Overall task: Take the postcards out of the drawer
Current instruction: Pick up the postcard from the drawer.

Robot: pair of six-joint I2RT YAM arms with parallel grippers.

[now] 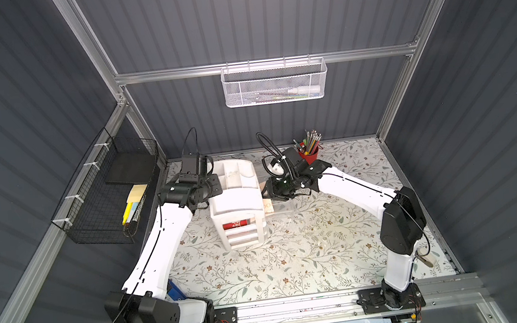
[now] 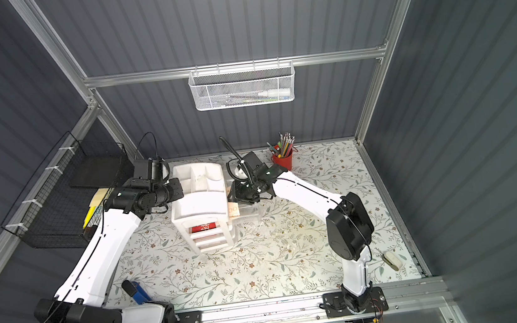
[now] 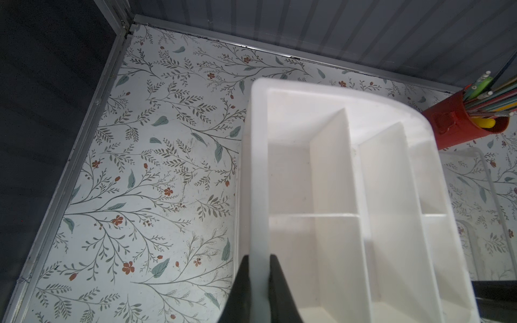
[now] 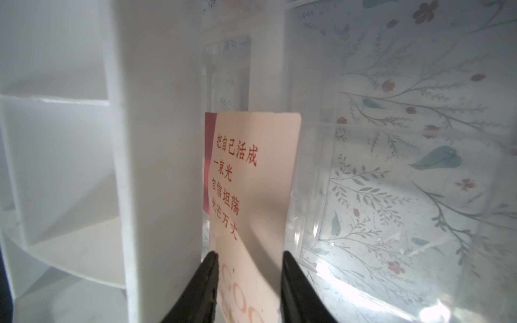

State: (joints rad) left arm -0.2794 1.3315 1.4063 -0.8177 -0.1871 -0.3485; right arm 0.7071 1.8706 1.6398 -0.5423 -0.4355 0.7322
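A white organizer stands mid-table with an open compartment tray on top. My left gripper is shut on the wall of its left side; in both top views it sits at that rim. A clear drawer lies against the organizer's right side. In it stands a pale peach postcard with red characters, bowed between the fingers of my right gripper, which are closing on it. A red edge shows behind it. A red postcard shows in the organizer's front.
A red pencil cup stands just behind my right wrist. A black wire basket with yellow pads hangs on the left wall, a white mesh basket on the back wall. A blue tool and a small white object lie near the front edge.
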